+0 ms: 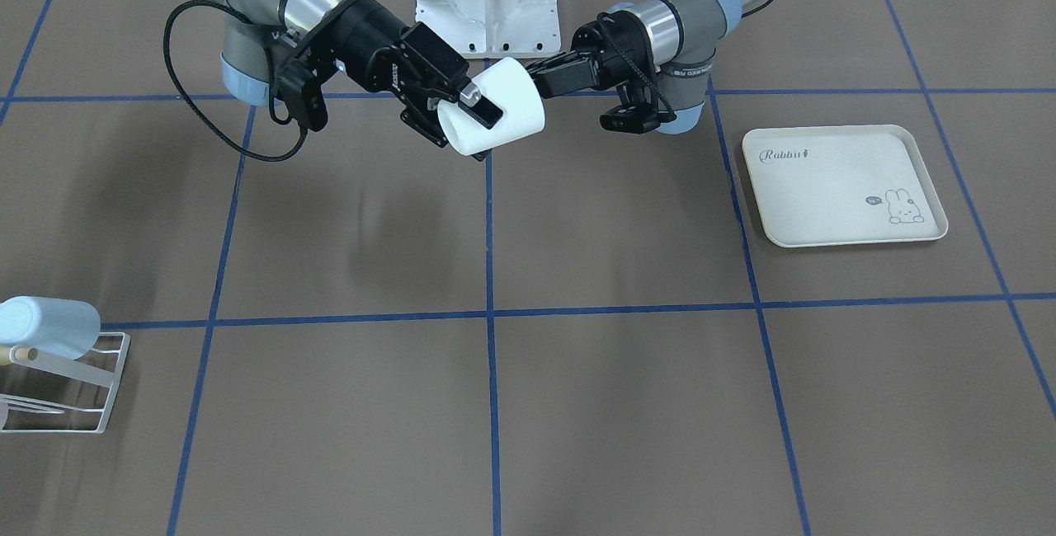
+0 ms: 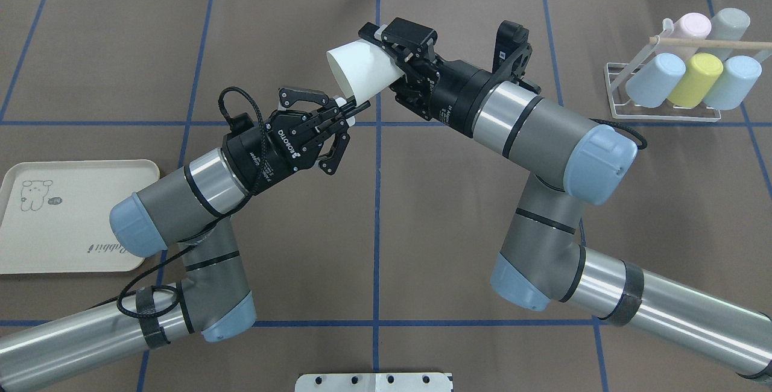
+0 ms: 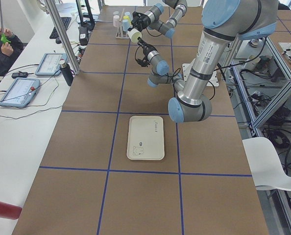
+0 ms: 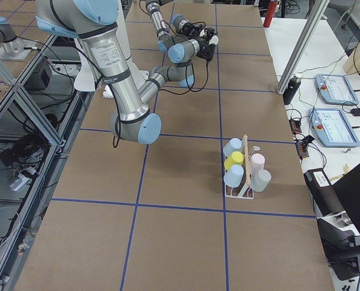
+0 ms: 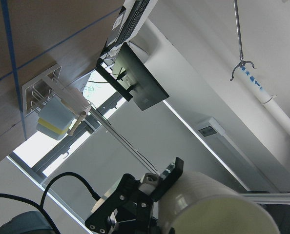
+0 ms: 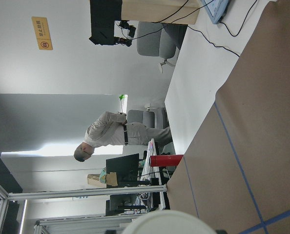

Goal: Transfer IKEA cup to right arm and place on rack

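- The cup hangs in the air over the middle of the bench, between the two arms and resting on nothing.
- Its long axis runs across the robot, with the wide mouth toward the left arm and the narrower base toward the right arm.
- The right tool is closed across the base end. One finger shows on the outside of the wall and the other is mostly hidden by the cup, so this tool has the cup.
- The left tool has its fingers drawn almost together, tips at the lower edge of the mouth. It looks to be pinching the rim wall, though the contact is too small to be sure.
- I judge the hand-over to be at the point where both tools have the cup, and the left one is due to let go.
- The rack stands on the robot's right, toward the far edge of the bench and well apart from the cup. The right arm is the nearer one.
- From the right tool the rack lies out to the right, so the cup's mouth points away from it.
- The rack carries five cups slanted on its rods. The cup would likely need turning so its mouth meets a rod. I cannot tell which rod is free.
- Risk: if the right arm pulls away before the left fingers spread, the rim would be dragged.
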Tool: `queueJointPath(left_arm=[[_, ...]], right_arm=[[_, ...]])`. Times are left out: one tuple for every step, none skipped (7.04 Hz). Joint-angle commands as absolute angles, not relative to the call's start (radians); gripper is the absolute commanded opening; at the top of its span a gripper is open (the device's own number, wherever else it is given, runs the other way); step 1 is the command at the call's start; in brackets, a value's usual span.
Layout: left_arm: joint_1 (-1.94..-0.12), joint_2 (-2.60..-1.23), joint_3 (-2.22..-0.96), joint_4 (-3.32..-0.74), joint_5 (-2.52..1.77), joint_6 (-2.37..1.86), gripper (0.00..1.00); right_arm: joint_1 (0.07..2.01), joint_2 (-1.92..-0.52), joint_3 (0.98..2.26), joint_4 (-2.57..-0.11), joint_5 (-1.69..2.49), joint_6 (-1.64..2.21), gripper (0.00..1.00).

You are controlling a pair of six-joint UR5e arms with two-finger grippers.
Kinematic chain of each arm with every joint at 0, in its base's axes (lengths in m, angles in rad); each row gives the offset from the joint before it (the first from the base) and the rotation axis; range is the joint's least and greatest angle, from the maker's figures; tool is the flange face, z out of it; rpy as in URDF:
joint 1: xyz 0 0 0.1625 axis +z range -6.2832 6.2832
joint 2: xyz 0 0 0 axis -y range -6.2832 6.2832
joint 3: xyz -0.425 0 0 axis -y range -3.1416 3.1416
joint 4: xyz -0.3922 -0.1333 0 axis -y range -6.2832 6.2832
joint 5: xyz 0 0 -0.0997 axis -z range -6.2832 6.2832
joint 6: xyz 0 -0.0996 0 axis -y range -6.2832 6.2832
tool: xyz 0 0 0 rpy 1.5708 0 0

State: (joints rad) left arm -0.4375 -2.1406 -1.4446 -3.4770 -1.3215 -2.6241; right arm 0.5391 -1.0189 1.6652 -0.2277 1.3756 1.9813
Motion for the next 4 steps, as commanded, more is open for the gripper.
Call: queueJointPath(left_arm=[[-0.439, -2.140, -1.450, -3.482, -1.321, -2.480, 1.00], [-0.439, -2.140, -1.451, -3.484, -1.321, -2.473, 1.00], [-0.439, -2.137, -1.451, -3.484, -1.322, -2.471, 1.00], [-0.439, -2.135, -1.454, -3.484, -1.325, -2.470, 1.00]], right_arm=[[0.541, -1.020, 1.664, -0.215, 1.371, 1.980, 0.00], [0.545, -1.020, 1.664, -0.215, 1.370, 1.980, 0.00], [0.548, -1.020, 1.664, -0.215, 1.358, 1.979, 0.00], [0.557, -1.022, 1.664, -0.216, 1.345, 1.977, 0.00]])
